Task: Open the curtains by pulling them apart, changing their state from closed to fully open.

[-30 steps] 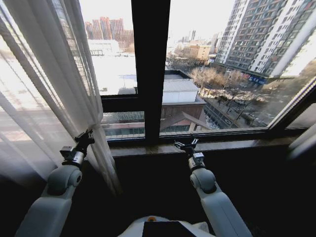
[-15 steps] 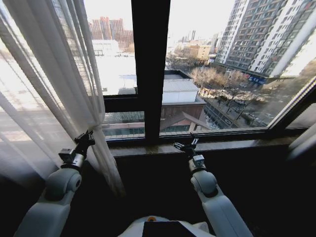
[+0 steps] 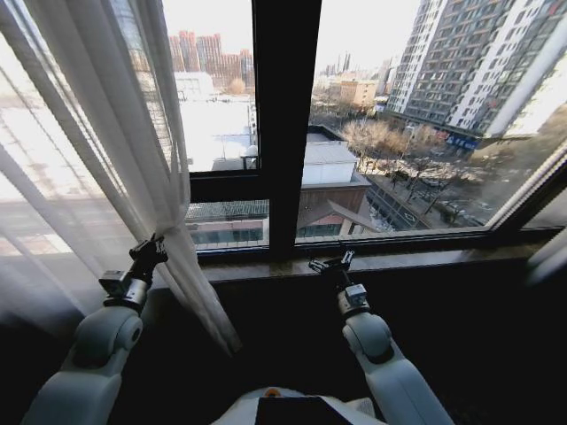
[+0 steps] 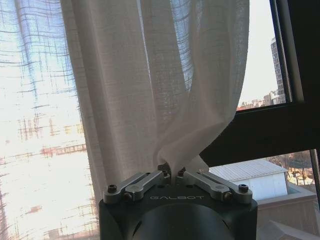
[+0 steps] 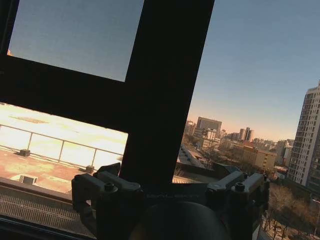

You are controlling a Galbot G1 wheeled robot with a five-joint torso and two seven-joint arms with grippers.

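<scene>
The left end effector (image 3: 149,254) is raised at the lower left of the head view, pressed against the inner edge of the sheer curtain (image 3: 97,150). In the left wrist view its fingers are drawn together and pinch a gathered fold of the curtain (image 4: 150,90), which rises straight up from between them (image 4: 172,176) and fans out into broad pleats above. The fabric hangs over the left part of the window, its free lower edge trailing down past the left end effector to just beside the robot's left forearm. A sliver of a second pale curtain panel (image 3: 547,257) shows at the far right edge of the head view, well apart from both arms.

The right end effector (image 3: 330,263) is held at the dark window sill (image 3: 425,258), just below the vertical window frame bar (image 3: 285,115) and well apart from the curtain. In the right wrist view its fingers (image 5: 95,187) stand spread, with nothing between them, facing the frame bar (image 5: 165,95).
</scene>
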